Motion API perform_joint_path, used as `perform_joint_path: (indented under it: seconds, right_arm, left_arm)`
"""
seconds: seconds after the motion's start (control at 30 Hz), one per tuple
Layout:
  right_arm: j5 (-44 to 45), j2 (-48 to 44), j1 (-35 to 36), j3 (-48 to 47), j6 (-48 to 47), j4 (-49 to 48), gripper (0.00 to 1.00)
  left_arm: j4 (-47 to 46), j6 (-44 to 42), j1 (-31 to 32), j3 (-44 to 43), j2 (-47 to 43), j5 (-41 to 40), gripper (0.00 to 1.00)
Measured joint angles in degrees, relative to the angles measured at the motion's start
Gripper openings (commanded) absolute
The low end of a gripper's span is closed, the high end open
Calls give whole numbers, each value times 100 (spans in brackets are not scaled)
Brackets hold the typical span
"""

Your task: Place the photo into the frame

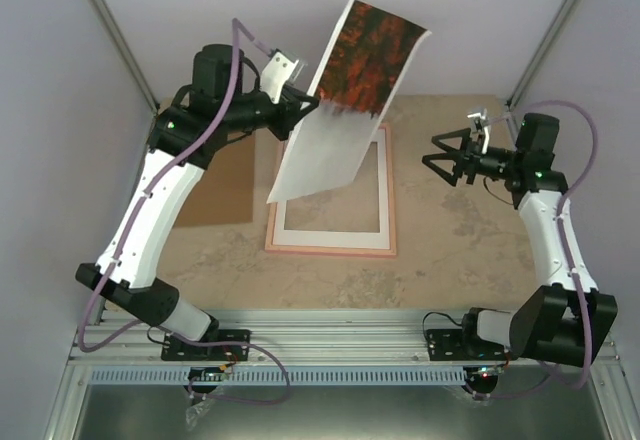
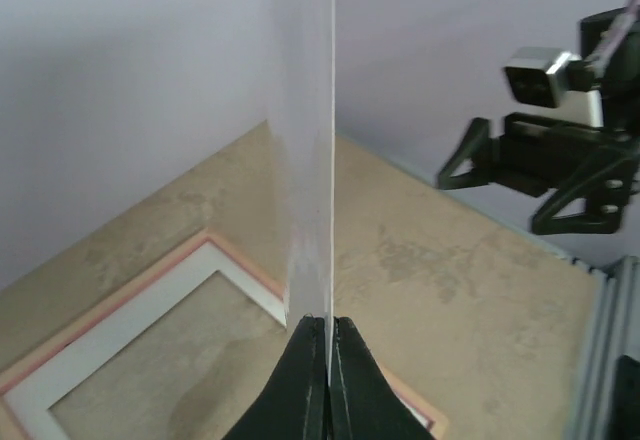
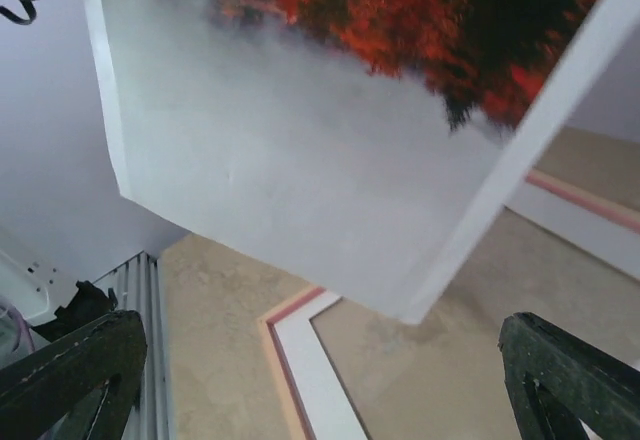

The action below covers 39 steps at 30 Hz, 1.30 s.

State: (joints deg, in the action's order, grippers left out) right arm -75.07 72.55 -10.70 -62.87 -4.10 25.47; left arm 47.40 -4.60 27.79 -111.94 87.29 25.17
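Note:
The photo (image 1: 345, 100) hangs tilted in the air above the table, its red-orange and dark part at the top and its pale misty part below. My left gripper (image 1: 306, 106) is shut on the photo's left edge. In the left wrist view the photo (image 2: 310, 160) shows edge-on, pinched between the fingertips of that gripper (image 2: 328, 322). The pink frame (image 1: 330, 249) lies flat on the table beneath the photo, with a white inner border and an empty middle. My right gripper (image 1: 442, 160) stands open to the right of the frame, empty. In the right wrist view the photo (image 3: 300, 160) hangs over a corner of the frame (image 3: 285, 360), in front of the right gripper (image 3: 320, 325).
A plain brown board (image 1: 225, 188) lies on the table left of the frame, partly under my left arm. The right arm's gripper (image 2: 560, 175) shows at the right of the left wrist view. Grey walls enclose the table on three sides.

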Motion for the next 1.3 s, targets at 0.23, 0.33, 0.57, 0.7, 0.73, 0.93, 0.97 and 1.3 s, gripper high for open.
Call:
perform_joint_path:
  seconds: [0.23,0.33,0.57,0.7,0.73,0.93,0.97,1.3]
  right_arm:
    - [168,407,369,33,1241,-1735,97]
    - [153,619,374,98,1644,-2197,93]
    - [-90,350,498,144,2420,-3152,57]
    - [-195,66,643,133,2669,-3484,15]
    - [-225,22,660,118,2708,-3512,6]
    - [-289,-28,662,-50,2640,-3130,1]
    - [-267,-31,647,-50,2638,-3053,1]
    - [446,326,-671,-848,1805,-881,1]
  left_arm:
    - [-282,280,-197,302,-426,1008,0]
    - [-411,439,-289,461,-573,1373,0]
    - [-713,787,-470,859,-629,1945,0]
    - [-1010,1060,-625,1110,-627,2140,0]
    - [-1088,1113,-660,1176,-627,2153,0]
    - [-1631,1403,-925,1840,-636,2076,52]
    - [-1700,1434,-960,1969,-636,2026,66]
    - [-1827,1423,-975,2524,-533,509,99]
